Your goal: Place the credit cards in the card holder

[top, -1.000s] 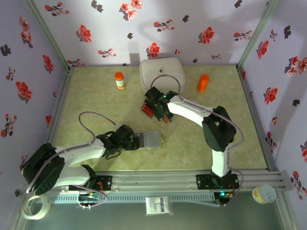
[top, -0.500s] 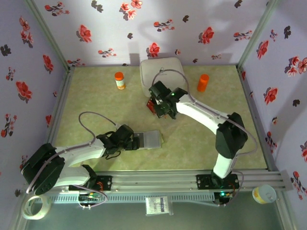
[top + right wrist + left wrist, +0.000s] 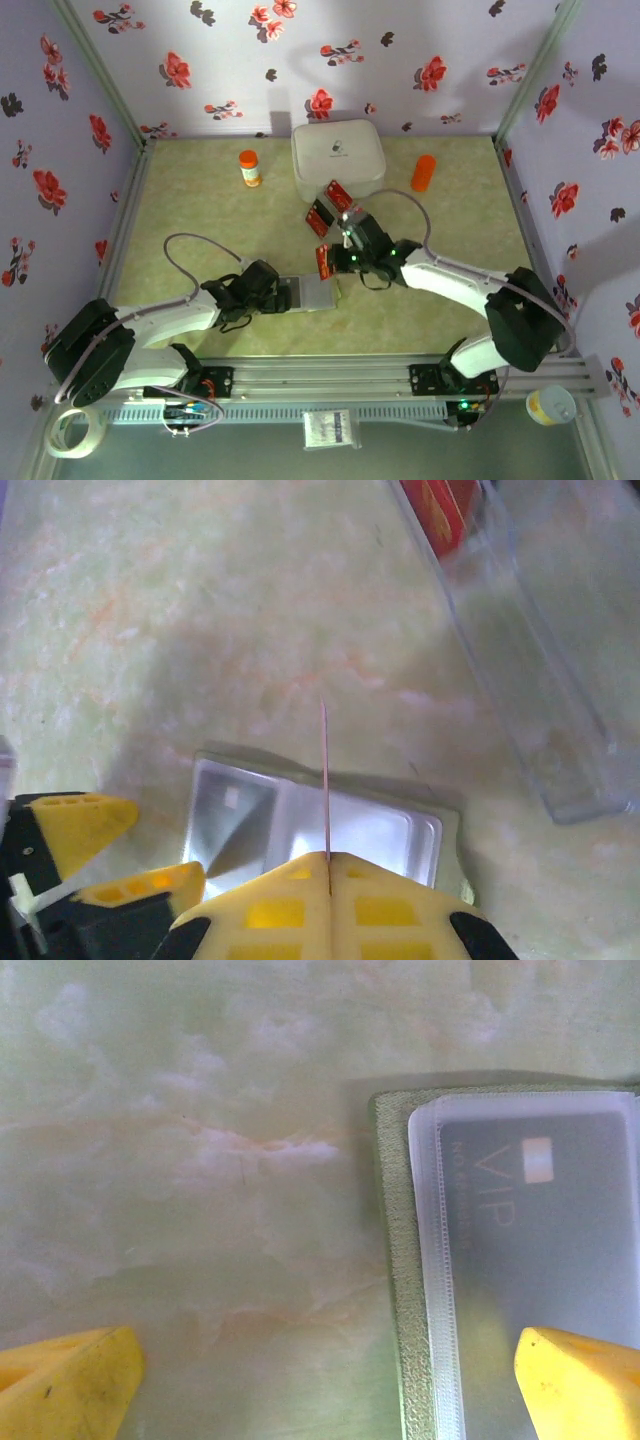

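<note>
right pincer point(image 3: 327, 870) now over card holder point(image 3: 316, 292), red card point(image 3: 323, 262) seemingly carried along

The left arm point(image 3: 160, 318) and right arm point(image 3: 450, 275) have white shells, black joints and looping grey cables. Yellow fingers tip the left hand point(image 3: 325, 1382) and right hand point(image 3: 328, 865).

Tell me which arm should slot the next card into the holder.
Right. The right end effector is shut on a red card, edge-on above the open card holder. The left end effector is open and empty at the holder's edge.
</note>
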